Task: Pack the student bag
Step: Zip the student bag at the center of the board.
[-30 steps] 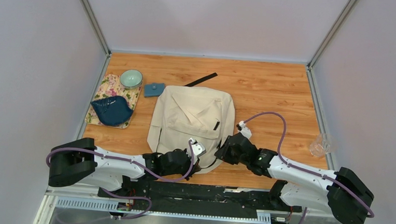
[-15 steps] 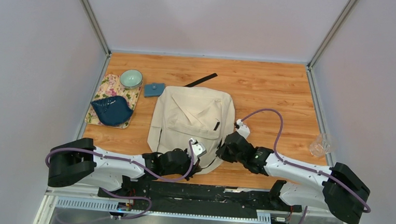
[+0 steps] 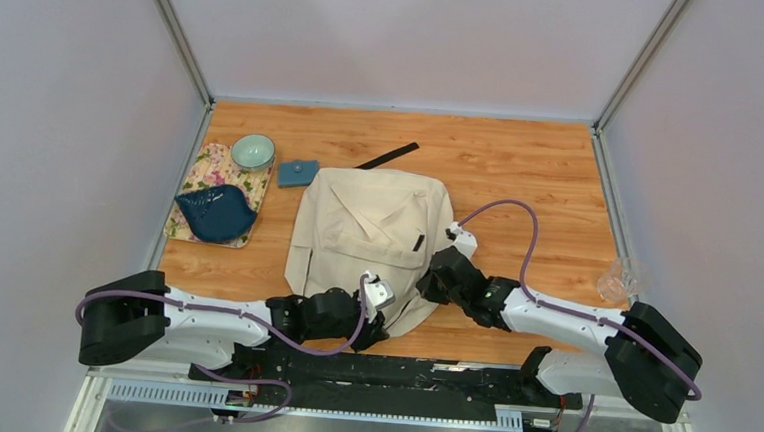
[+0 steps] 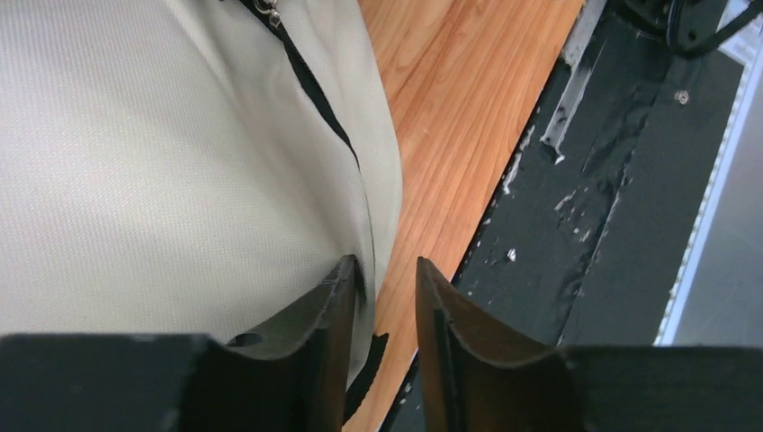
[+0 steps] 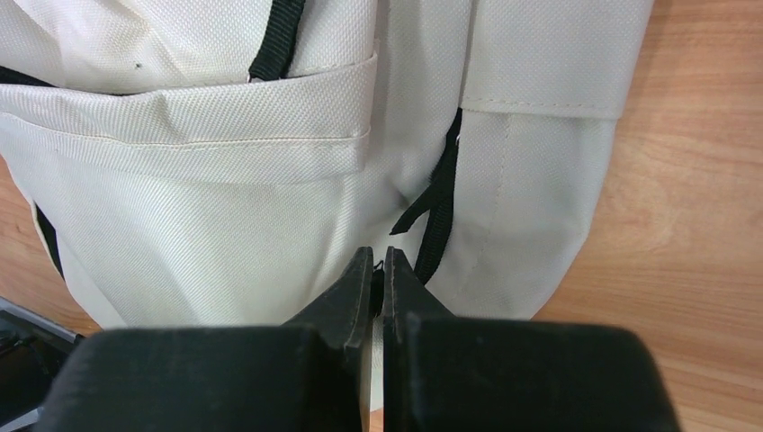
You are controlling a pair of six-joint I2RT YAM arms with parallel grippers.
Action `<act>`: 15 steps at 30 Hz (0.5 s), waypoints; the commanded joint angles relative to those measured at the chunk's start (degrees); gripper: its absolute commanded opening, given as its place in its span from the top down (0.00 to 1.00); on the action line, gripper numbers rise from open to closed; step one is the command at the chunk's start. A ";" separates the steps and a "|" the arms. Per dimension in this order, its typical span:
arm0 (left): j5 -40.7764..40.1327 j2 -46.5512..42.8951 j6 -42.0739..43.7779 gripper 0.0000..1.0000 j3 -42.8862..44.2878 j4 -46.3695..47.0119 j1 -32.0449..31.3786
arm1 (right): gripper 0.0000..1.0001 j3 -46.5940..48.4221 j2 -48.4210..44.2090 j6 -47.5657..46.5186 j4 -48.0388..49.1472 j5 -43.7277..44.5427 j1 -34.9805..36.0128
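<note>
Mid-table on plank-grained wood (image 3: 521, 174), the student bag (image 3: 367, 225) lies flat: coarse-woven cream canvas with black webbing. The right gripper (image 5: 379, 261) has its tapered fingers pinched together beside the bag's side zipper. The left gripper (image 4: 385, 263) has its curved fingers parted at the bag's near edge.

Bag (image 3: 372, 225) mid-table, mat (image 3: 211, 167) left (bowl (image 3: 253, 151) on it)

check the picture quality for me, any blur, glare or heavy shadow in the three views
Top external: even soft light, sharp throughout, no glare on the student bag. Left wrist: the bag's weave is crisp, but the left gripper, close to the lens, is dark and soft. Right wrist: the fabric is sharp, and the right gripper is dark and slightly blurred.
</note>
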 commanded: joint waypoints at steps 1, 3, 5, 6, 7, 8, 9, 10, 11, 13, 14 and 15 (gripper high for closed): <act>-0.52 -2.18 -1.74 0.54 0.62 -5.16 -1.17 | 1.00 -0.58 -2.51 -2.39 2.98 5.02 -0.35; -2.12 -1.92 -1.13 0.45 3.42 -4.98 -1.17 | 1.00 -1.28 -2.78 -2.22 2.81 4.22 0.18; -3.44 -1.04 -0.25 0.40 5.54 -4.11 -1.17 | 1.00 -1.72 -2.87 -1.95 2.81 3.52 0.44; -3.79 -0.61 0.71 0.39 7.47 -3.84 -1.17 | 1.00 -1.72 -2.87 -1.86 2.81 3.34 0.62; -4.49 0.70 1.24 0.38 8.44 -3.23 -1.17 | 1.00 -1.81 -2.78 -1.78 2.81 3.08 0.71; -4.76 1.59 2.64 0.38 9.50 -3.05 -1.17 | 1.00 -1.81 -2.87 -1.69 2.81 2.90 0.71; -5.11 2.55 3.35 0.37 11.51 -3.05 -1.17 | 1.00 -1.81 -2.87 -1.69 2.81 2.99 0.80; -5.99 4.56 4.05 0.37 12.40 -3.05 -1.17 | 1.00 -1.81 -3.13 -1.77 2.81 2.90 0.88; -6.43 5.63 5.37 0.36 13.19 -2.87 -1.17 | 1.00 -1.81 -3.22 -1.78 2.72 2.81 0.88; -6.70 8.70 6.34 0.36 15.30 -2.79 -1.17 | 1.00 -2.07 -3.92 -1.86 2.63 2.64 0.88; -6.44 9.67 6.96 0.36 16.00 -2.78 -1.17 | 1.00 -2.07 -4.18 -1.78 2.37 2.81 1.06; -6.17 10.55 6.96 0.36 16.97 -2.78 -1.17 | 1.00 -2.34 -4.54 -1.86 2.19 2.81 0.89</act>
